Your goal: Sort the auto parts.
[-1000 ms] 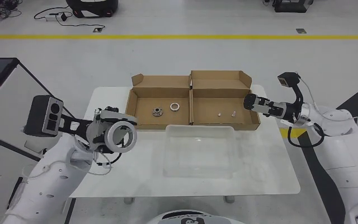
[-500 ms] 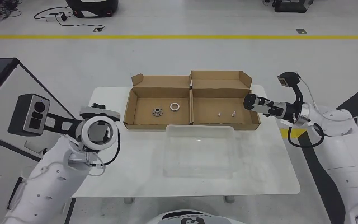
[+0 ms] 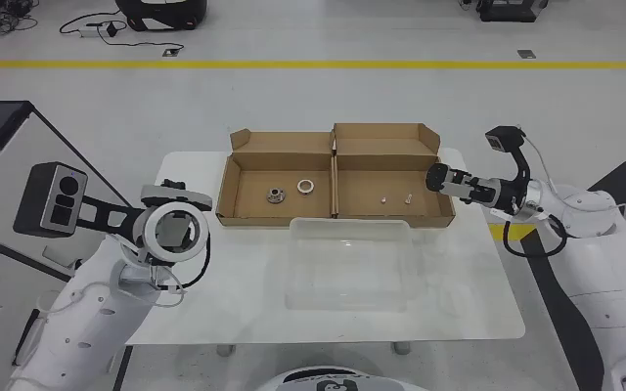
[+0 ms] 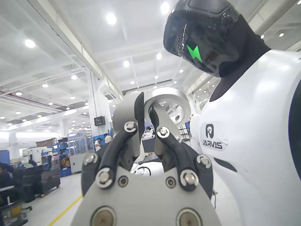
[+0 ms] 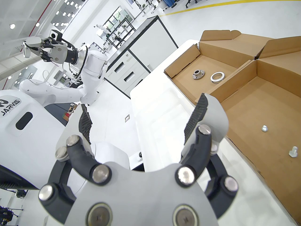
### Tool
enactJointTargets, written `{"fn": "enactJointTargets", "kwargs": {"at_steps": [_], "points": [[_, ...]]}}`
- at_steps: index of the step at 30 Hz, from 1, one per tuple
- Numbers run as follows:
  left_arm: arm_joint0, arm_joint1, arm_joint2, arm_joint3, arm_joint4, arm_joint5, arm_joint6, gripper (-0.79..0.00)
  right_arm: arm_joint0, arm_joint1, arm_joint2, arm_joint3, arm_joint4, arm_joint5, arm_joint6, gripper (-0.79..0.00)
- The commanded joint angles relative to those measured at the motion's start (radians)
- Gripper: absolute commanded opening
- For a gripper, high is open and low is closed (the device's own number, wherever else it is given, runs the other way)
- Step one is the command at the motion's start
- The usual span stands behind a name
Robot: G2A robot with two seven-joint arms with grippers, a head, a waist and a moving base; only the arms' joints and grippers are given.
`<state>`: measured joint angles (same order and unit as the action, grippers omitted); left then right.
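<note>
My left gripper (image 4: 147, 114) is shut on the wall of a large silver ring (image 4: 168, 105) and holds it up in the air, pointing toward the robot's head. From the top, the large silver ring (image 3: 149, 235) hangs over the table's left edge, left of the boxes, with the left gripper (image 3: 166, 210) under it. My right gripper (image 3: 435, 179) stands open and empty at the right end of the right cardboard box (image 3: 391, 186). A flanged part (image 5: 198, 74) and a small ring (image 5: 217, 76) lie in the left cardboard box (image 3: 245, 191). Two small bolts (image 5: 264, 128) (image 5: 293, 151) lie in the right one.
A clear plastic tray (image 3: 347, 283) sits in front of the two boxes, mid-table. The white table (image 3: 460, 283) has bare room to the right of the tray. Both box lids stand open at the back.
The left arm has swung the large ring leftward, away from the boxes, and turned it flat toward the top camera. The right arm has stayed put.
</note>
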<state>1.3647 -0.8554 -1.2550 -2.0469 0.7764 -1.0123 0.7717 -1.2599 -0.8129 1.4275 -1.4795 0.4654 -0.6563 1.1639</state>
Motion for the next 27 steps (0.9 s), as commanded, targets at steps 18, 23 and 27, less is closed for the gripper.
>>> {"fn": "enactJointTargets", "kwargs": {"at_steps": [18, 23, 27], "points": [[0.002, -0.003, -0.015, 0.019, 0.005, 0.0, -0.023, -0.785, 0.0, 0.0, 0.0, 0.0, 0.0, 0.0, 0.0, 0.0], [0.002, -0.003, -0.015, 0.019, 0.005, 0.0, -0.023, -0.785, 0.0, 0.0, 0.0, 0.0, 0.0, 0.0, 0.0, 0.0], [-0.008, -0.007, -0.003, 0.011, -0.007, 0.033, -0.081, -0.785, 0.0, 0.0, 0.0, 0.0, 0.0, 0.0, 0.0, 0.0]]}}
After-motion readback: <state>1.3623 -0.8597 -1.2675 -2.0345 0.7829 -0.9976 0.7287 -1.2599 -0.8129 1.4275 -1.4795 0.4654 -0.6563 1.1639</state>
